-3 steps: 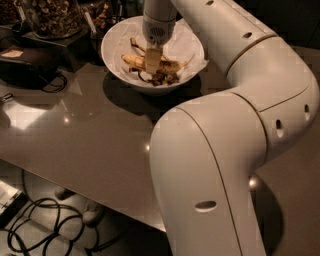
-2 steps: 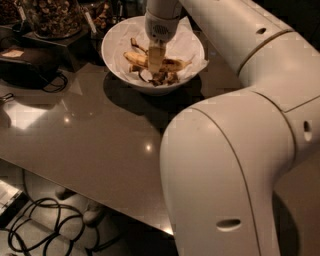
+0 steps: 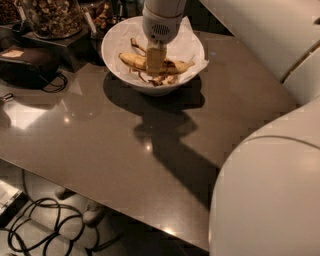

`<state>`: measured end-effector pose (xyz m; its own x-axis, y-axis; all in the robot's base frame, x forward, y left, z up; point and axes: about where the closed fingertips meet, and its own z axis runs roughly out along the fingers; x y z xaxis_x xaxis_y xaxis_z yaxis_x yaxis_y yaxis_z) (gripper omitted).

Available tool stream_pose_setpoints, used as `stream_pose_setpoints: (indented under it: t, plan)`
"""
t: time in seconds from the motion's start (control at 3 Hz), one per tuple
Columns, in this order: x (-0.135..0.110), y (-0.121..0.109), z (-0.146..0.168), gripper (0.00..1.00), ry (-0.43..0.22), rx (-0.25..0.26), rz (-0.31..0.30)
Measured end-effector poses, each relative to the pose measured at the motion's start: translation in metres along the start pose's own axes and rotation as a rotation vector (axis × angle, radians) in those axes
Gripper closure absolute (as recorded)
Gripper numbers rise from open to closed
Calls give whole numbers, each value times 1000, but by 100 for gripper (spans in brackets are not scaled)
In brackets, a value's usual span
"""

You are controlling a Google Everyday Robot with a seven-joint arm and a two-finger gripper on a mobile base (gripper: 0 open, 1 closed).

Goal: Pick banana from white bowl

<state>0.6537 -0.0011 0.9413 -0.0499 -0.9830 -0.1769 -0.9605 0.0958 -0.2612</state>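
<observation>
The white bowl (image 3: 120, 70) stands at the far side of the grey table, with a white paper liner over its rim. The banana (image 3: 131, 60), yellow with brown spots, lies across the bowl with its stem to the right. Dark peel scraps (image 3: 161, 80) lie in front of it. My gripper (image 3: 155, 64) reaches straight down into the bowl over the banana's middle and hides that part of it.
Glass jars of brown snacks (image 3: 52, 15) stand on a dark stand at the back left. A black device (image 3: 22, 62) with a cable lies left of the bowl. My white arm (image 3: 270, 195) fills the right side. Cables (image 3: 35, 230) lie on the floor below the table's front edge.
The view has not shifted, and the bowl sits in the same place. The gripper has stayed down in the bowl over the banana.
</observation>
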Motion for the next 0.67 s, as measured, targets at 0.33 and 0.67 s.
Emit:
stream_pose_setpoints:
  t: [0.33, 0.67]
  plan:
    - [0, 0, 0, 100, 0, 0, 0]
    - [4, 31, -18, 100, -8, -15, 16]
